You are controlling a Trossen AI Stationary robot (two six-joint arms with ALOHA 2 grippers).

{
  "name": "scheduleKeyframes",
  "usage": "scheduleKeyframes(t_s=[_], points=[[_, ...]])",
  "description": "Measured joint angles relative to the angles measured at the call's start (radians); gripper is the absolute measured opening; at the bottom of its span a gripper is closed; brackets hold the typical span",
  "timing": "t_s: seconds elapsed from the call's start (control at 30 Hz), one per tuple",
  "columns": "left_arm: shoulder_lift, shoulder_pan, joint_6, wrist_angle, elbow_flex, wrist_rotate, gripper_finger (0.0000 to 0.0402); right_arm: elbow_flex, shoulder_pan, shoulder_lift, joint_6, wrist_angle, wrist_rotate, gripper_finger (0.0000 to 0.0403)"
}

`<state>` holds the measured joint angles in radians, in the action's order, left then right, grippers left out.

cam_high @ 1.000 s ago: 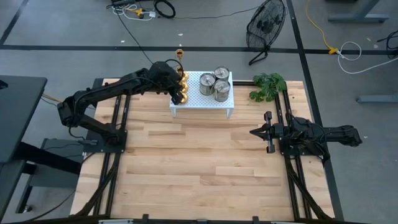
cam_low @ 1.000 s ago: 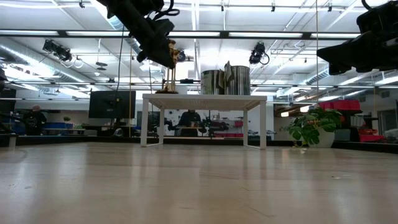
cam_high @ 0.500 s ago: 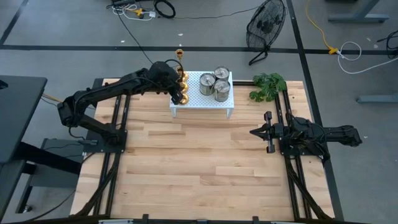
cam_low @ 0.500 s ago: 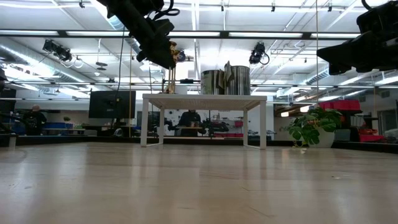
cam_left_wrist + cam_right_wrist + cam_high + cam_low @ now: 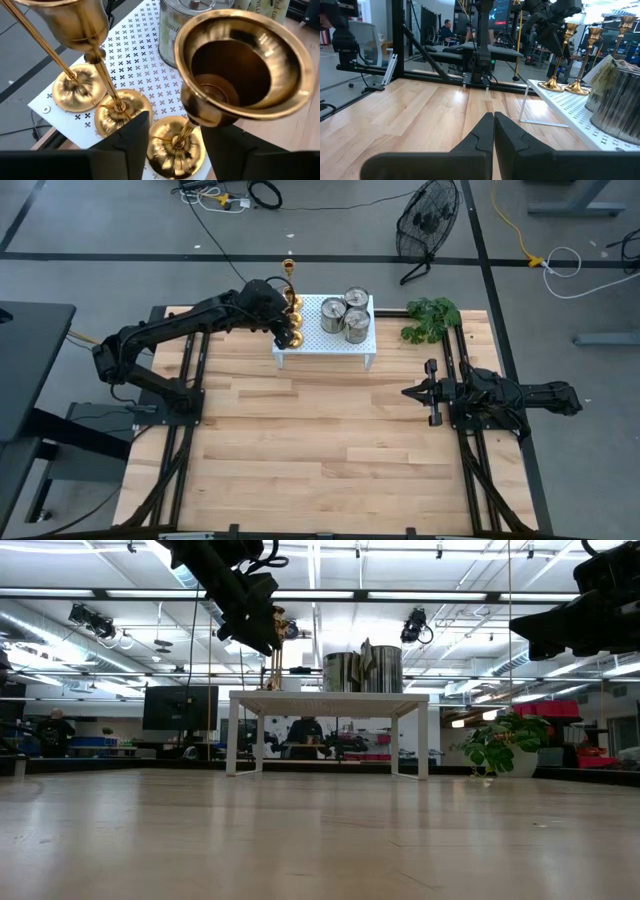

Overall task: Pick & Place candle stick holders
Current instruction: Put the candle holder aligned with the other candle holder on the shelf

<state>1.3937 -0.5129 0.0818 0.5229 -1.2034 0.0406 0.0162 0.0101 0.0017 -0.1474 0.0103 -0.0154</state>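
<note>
Three gold candle stick holders (image 5: 175,145) stand by their round bases on the left end of the white perforated rack (image 5: 325,332). Three silver can-like holders (image 5: 346,311) stand on its right part. My left gripper (image 5: 177,132) is open over the rack's left end. Its fingers (image 5: 132,142) stand on either side of the nearest gold holder's slim stem (image 5: 187,131), below its cup (image 5: 240,65), and do not touch it. In the low view my left gripper (image 5: 255,625) hangs above the rack's left end. My right gripper (image 5: 405,392) is shut and empty at the table's right.
A green leafy plant (image 5: 430,318) lies at the far right, beside the rack. The rack stands on legs at the table's far edge. The bare wooden tabletop (image 5: 320,440) stretches from the rack to the near edge. People sit in the room beyond the table.
</note>
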Motion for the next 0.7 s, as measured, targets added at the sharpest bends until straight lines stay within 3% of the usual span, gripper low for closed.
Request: scheduleKeyframes(t_s=[0.37,0.7], points=[[-0.009,0.003,0.000,0.018,-0.002,-0.011,0.0201,0.000,0.000,0.000,0.000,0.000,0.000,0.0017],[-0.014,0.006,-0.050,0.214,-0.078,-0.002,0.0197,0.000,0.000,0.000,0.000,0.000,0.000,0.0017]])
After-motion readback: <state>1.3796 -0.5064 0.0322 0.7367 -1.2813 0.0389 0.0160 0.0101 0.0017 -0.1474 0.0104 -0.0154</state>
